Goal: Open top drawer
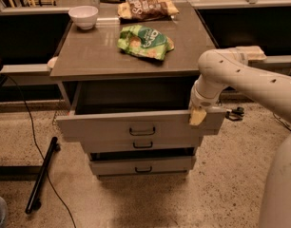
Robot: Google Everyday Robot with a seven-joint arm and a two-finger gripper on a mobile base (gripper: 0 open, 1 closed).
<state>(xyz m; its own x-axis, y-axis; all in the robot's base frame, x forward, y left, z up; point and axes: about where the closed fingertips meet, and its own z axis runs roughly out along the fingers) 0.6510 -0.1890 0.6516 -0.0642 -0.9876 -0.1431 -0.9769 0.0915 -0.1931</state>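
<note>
The top drawer (102, 127) is the widest grey front of the three, with a small dark loop handle (142, 131) at its centre. It stands pulled out from the cabinet, and a dark gap shows behind its front. My gripper (197, 116) is at the right end of that drawer front, touching its top edge, with the white arm (240, 75) reaching in from the right. The middle drawer (143, 145) and the bottom drawer (143, 165) sit further back below it.
On the cabinet top (88, 56) lie a green chip bag (144, 41), a brown snack bag (146, 8) and a white bowl (83, 16). A black pole (41, 175) and a cable lie on the floor at the left. My white body (278, 184) fills the right edge.
</note>
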